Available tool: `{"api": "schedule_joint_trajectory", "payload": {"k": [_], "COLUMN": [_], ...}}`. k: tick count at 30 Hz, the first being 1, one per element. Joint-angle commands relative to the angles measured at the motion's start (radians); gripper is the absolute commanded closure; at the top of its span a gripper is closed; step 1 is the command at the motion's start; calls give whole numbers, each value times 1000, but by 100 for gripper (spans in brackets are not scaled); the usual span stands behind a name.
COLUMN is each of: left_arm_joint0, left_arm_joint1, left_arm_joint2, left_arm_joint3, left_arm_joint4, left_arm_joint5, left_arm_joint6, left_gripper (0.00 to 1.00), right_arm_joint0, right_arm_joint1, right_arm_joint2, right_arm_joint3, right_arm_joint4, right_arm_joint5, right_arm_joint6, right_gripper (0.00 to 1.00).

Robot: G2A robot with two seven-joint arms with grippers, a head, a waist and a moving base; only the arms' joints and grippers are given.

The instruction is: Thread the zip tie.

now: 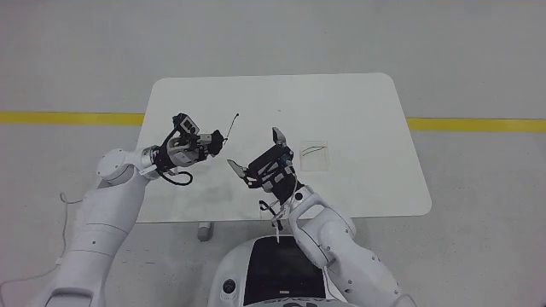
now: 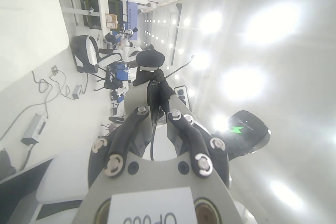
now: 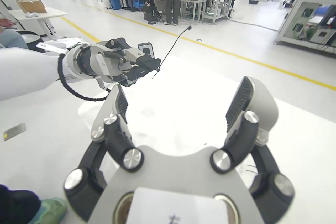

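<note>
My left gripper [image 1: 220, 141] hangs over the left half of the white table [image 1: 358, 102], shut on a thin black zip tie [image 1: 231, 127]. The tie sticks out past the fingers, slanting up and away. In the left wrist view the tie [image 2: 181, 68] runs between the closed fingers of the left gripper [image 2: 153, 72]. My right gripper [image 1: 252, 147] is open just to the right of it, holding nothing. In the right wrist view the right gripper [image 3: 181, 101] faces the left gripper [image 3: 153, 66] and the tie [image 3: 172, 49], a short gap away.
Two more thin dark ties lie on the table to the right of the right gripper, inside a faint rectangular outline. The table's near edge runs close under both arms. People stand at benches far off in the room.
</note>
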Motion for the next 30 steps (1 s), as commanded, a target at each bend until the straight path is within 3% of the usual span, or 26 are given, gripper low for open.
{"api": "schedule_joint_trajectory", "payload": {"k": [1, 2, 8, 10, 12, 14, 18, 20, 23, 28, 30], "left_arm_joint0": [-11, -11, -9, 0, 9, 12, 15, 15, 10, 10, 16], "left_arm_joint1": [2, 3, 3, -1, -5, -6, -4, -4, -3, -3, -5], "left_arm_joint2": [8, 10, 11, 16, 17, 16, 21, 22, 26, 26, 29], "left_arm_joint3": [-10, -10, -10, -20, -23, -23, -20, -13, -21, -21, -25], "left_arm_joint4": [4, 21, 18, -42, -135, -197, -224, -231, -209, -209, -226], "left_arm_joint5": [-6, -25, -21, 24, 97, 153, 209, 215, 192, 192, 208], "left_arm_joint6": [-3, -3, 5, 38, 38, 40, 34, 40, 26, 26, 62], "left_gripper": [100, 100, 100, 100, 100, 100, 100, 100, 100, 100, 100], "right_arm_joint0": [22, 27, 27, 33, 83, 112, 179, 206, 244, 244, 252], "right_arm_joint1": [15, 21, 21, 23, 42, 63, 108, 126, 148, 148, 150], "right_arm_joint2": [-7, -14, -14, -12, -21, -52, -128, -166, -214, -214, -215], "right_arm_joint3": [26, 31, 31, 34, 61, 78, 121, 137, 163, 163, 173], "right_arm_joint4": [3, 3, 3, 3, 3, 3, 3, 3, 3, 3, 3], "right_arm_joint5": [-31, -32, -32, -33, -13, 37, 132, 182, 255, 255, 234], "right_arm_joint6": [-26, -27, -27, -27, -24, -42, -84, -107, -130, -130, -120], "right_gripper": [0, 0, 0, 0, 0, 0, 0, 0, 0, 0, 0]}}
